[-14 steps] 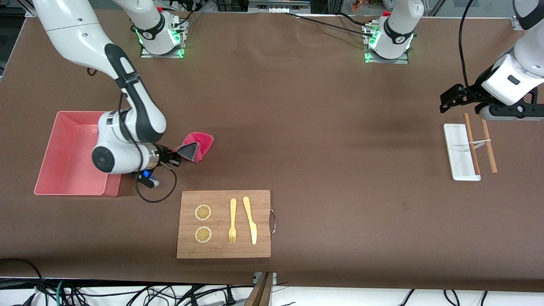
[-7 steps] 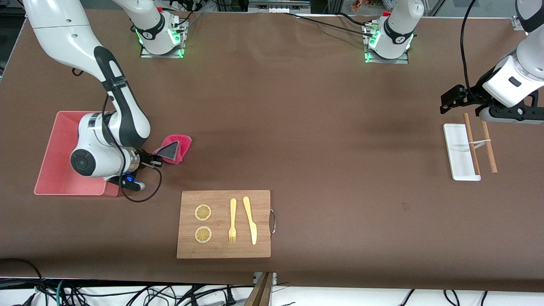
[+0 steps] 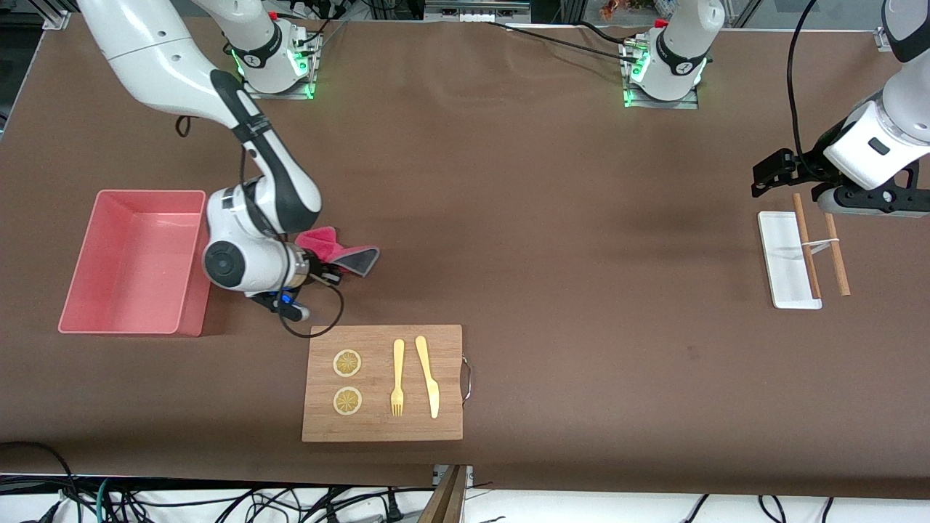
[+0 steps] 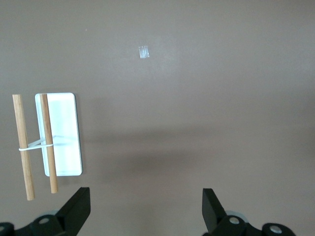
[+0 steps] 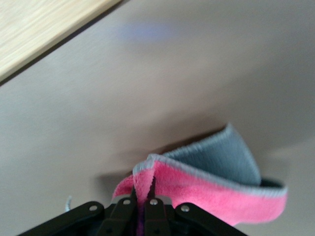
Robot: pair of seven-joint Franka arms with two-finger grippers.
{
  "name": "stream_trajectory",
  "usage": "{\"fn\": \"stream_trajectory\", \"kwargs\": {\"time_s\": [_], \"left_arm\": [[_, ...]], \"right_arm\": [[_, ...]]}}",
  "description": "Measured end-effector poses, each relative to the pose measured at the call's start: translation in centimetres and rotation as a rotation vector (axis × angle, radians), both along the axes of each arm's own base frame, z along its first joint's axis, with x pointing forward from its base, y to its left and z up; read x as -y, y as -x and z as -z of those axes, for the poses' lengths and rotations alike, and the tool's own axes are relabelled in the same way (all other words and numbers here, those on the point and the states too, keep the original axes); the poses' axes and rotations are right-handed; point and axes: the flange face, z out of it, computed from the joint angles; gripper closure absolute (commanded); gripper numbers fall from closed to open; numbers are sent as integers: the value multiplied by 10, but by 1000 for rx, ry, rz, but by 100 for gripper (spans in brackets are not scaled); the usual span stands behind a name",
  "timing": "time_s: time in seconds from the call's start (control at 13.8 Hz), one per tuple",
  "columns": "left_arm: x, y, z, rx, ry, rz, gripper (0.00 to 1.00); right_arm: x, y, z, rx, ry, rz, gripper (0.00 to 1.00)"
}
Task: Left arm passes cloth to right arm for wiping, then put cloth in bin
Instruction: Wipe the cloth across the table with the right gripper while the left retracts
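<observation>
**Right gripper dragging the cloth away from the bin**

Right gripper (image 3: 325,274) is pinching the cloth (image 3: 341,250) between fully closed fingers, low over the bare table just beside the bin (image 3: 131,319), on its side toward the left arm's end of the table. Half a second ago the wrist was sitting over the bin's corner; now it is lying clear of the bin, with the cloth carried along toward the middle of the table. The cloth is trailing out from the fingertips, magenta face folded over and a grey flap showing (the right wrist view shows the fold gripped right at its edge), farther from the front camera than the wooden board (image 3: 383,428). On that board a fork (image 3: 397,378), a knife (image 3: 428,375) and two lemon slices (image 3: 347,363) are lying as before.

At the other end, the left gripper (image 3: 770,171) is waiting with fingers spread wide and holding nothing, hanging over the table near the white tray (image 3: 781,247), where two wooden sticks (image 3: 806,247) are resting.
</observation>
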Motion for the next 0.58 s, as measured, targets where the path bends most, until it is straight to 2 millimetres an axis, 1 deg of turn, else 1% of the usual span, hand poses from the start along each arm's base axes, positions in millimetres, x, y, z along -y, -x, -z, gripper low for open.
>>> {"fn": "stream_trajectory", "kwargs": {"time_s": [0.22,0.36,0.44,0.51,0.58], "left_arm": [[0,0,-1,-2,0,0,0],[0,-1,-1,-1,0,1,0],[0,-1,0,-2,0,1,0],[1,-2,0,-2,0,1,0],[1,-2,0,-2,0,1,0]], "right_arm": [[-53,11,-9,29,-35,104,100],[-91,21,-16,52,-69,177,100],[-107,27,-19,59,-83,208,100],[-117,30,-21,63,-92,229,100],[-121,31,-22,66,-94,234,100]]}}
